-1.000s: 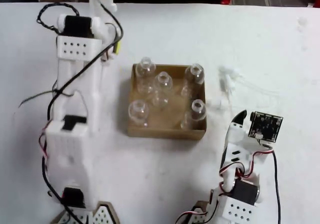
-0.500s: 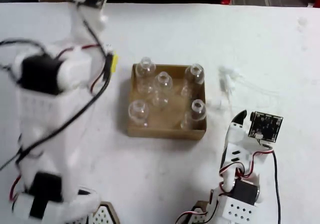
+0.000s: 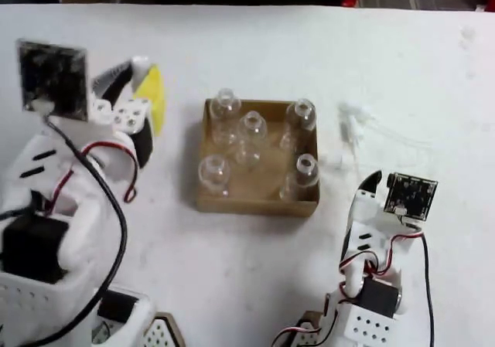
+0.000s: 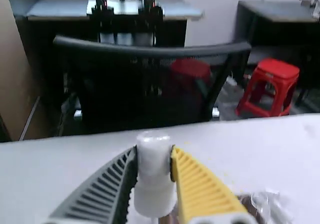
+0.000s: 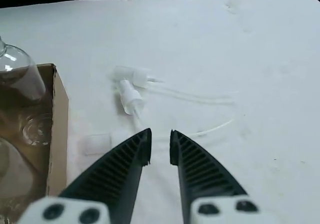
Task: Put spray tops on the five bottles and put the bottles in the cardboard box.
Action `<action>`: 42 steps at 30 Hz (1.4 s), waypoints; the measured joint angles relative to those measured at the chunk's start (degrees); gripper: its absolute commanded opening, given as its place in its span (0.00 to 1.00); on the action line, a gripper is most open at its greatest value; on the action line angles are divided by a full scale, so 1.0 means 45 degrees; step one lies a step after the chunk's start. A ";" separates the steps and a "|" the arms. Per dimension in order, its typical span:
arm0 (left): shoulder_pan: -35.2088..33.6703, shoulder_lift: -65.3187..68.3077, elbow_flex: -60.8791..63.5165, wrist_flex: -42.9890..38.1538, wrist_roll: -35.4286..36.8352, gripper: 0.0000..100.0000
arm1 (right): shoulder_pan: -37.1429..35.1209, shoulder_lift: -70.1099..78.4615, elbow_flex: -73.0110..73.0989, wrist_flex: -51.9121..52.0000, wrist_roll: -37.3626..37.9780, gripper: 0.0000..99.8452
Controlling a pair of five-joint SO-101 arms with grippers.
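High view, upper left: left tool over the white bench, well left of the box. Its grey and yellow fingers are clamped on a white plastic spray top. The top's long axis runs along the gap between the fingers, with one end poking just past the tips.

Frame centre: brown cardboard box sits open. It holds five clear glass bottles, all upright with bare necks pointing up at the camera. One is in each corner and one is mid-box toward the back.

Just right of the box: loose white spray tops lie flat on the bench. Their thin clear dip tubes trail off toward the frame's right.

Lower right: right tool is near the loose tops, pointing at them. Its black fingers are slightly apart with nothing between them.
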 measured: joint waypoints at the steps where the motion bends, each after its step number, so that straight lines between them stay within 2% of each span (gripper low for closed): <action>1: 0.0000 -0.0039 0.0430 -0.0996 0.0156 0.02 | -0.0117 0.0000 0.0000 0.0000 0.0000 0.05; 6: 0.0313 0.0938 0.1133 -0.4884 0.1016 0.02 | -0.0254 0.0000 0.0000 0.0000 0.0000 0.05; 12: 0.1211 0.3126 0.1348 -0.8615 0.1504 0.02 | -0.0293 0.0000 0.0000 0.0000 0.0000 0.05; 17: 0.1328 0.5275 0.1348 -1.1136 0.1543 0.02 | -0.0293 0.0000 0.0000 0.0000 0.0000 0.05; 25: 0.1348 0.6564 0.1348 -1.1878 0.1563 0.02 | -0.0293 0.0000 0.0000 0.0000 0.0000 0.05; 42: 0.1446 0.6037 0.2930 -1.1917 0.1231 0.02 | -0.0293 0.0000 0.0000 0.0000 0.0000 0.05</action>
